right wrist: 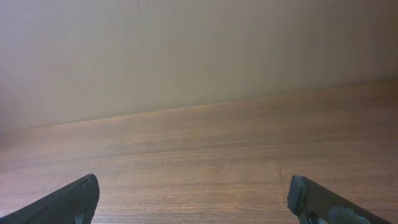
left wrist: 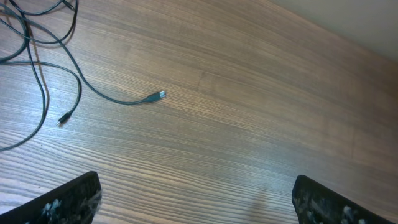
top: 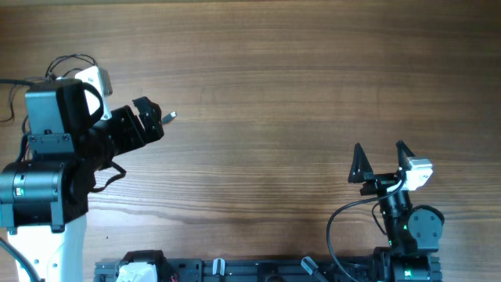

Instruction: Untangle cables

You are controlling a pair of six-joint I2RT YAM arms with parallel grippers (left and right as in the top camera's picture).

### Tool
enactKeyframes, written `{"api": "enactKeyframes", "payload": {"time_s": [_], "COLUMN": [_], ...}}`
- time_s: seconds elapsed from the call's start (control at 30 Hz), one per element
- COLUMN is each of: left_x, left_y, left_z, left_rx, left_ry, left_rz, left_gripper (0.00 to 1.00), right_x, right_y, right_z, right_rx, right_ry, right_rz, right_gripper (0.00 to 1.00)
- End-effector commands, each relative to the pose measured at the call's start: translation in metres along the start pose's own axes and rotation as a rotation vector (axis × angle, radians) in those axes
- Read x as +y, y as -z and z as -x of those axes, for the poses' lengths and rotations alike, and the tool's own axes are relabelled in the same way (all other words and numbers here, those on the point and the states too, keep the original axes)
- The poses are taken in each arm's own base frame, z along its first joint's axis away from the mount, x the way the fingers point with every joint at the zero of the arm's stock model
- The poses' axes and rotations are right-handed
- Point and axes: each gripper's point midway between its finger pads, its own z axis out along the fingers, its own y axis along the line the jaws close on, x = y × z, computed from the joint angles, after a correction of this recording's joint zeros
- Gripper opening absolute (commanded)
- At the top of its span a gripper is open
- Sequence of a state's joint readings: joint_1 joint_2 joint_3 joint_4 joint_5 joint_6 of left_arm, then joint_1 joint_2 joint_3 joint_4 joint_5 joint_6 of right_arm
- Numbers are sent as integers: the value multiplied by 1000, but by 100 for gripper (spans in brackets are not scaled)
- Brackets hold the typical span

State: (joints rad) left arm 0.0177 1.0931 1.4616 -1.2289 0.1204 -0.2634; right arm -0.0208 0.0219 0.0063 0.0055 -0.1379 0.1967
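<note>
- Left gripper [left wrist: 196, 199] hangs wide open and empty over the table [left wrist: 267, 118] — tilted, I judge, to keep the cables [left wrist: 78, 84] in sight.
- They sprawl in loose loops at far left, one plug [left wrist: 160, 95] nearest me.
- Right gripper [top: 381, 160] is released too, parked well apart.

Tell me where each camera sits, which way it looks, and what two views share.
Overhead: above the table, looking straight down; both arms show, left gripper and right gripper.
Left wrist: on the left arm, looking down at the cables; its two fingertips show, wide apart.
Right wrist: low, looking across the table to a wall; its fingertips show.
Shared: overhead and left wrist both show one cable's plug end.
</note>
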Motion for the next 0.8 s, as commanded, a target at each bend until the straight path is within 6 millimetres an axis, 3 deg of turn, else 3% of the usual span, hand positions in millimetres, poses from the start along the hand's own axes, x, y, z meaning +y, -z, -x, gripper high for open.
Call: {"api": "enactKeyframes", "payload": {"time_s": [0.0, 0.3, 0.5, 0.57, 0.77], "left_x": [0, 1, -15, -23, -20], "left_y": [-1, 21, 30, 27, 18], "left_z": [-1, -11, 17, 18, 5], "left_rx": [3, -85, -448, -575, -838], "left_ry": [-25, -36, -88, -125, -199], "left_rz": [3, -26, -177, -263, -341], "left_gripper": [100, 100, 100, 100, 100], "right_x": [3, 3, 3, 3, 3], "right_y": [1, 1, 1, 1, 1], "right_z": [4, 4, 4, 4, 4], "right_rx": [-18, -18, -18, -18, -18], "right_ry": [16, 16, 16, 15, 16], "right_rz": [15, 15, 15, 14, 15], "right_gripper": [100, 100, 100, 100, 100]}}
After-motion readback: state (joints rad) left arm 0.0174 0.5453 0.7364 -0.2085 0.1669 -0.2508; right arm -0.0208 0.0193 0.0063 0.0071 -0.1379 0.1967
